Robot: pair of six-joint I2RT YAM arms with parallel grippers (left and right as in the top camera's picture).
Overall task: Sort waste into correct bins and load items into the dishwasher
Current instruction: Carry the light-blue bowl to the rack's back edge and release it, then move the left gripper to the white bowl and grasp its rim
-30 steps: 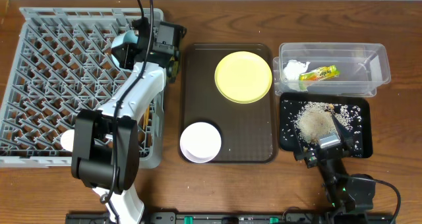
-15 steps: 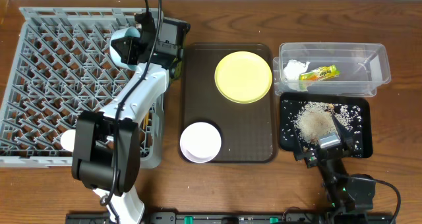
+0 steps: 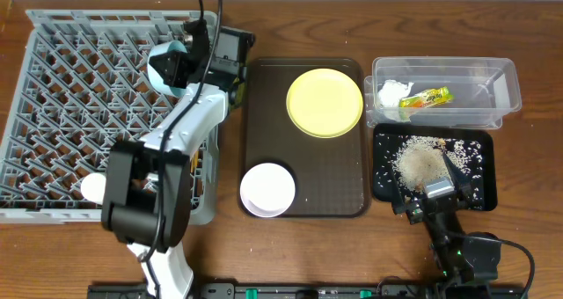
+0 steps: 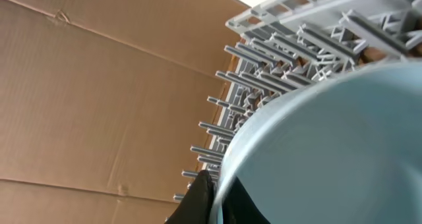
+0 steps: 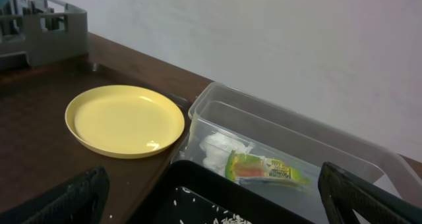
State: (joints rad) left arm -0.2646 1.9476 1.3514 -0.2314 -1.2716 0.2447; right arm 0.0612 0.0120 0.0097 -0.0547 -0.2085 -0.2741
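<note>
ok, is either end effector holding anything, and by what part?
Left end effector grips the light blue bowl by its rim, above the dish rack. Right end effector is open and holds nothing.

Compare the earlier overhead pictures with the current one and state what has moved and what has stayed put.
The left gripper, shut on the light blue bowl throughout, edged it slightly toward the far side of the dish rack, and the arm's lower link swung a little rightward. Nothing was released. The yellow plate, white bowl, napkin, wrapper and crumbs stayed put.
</note>
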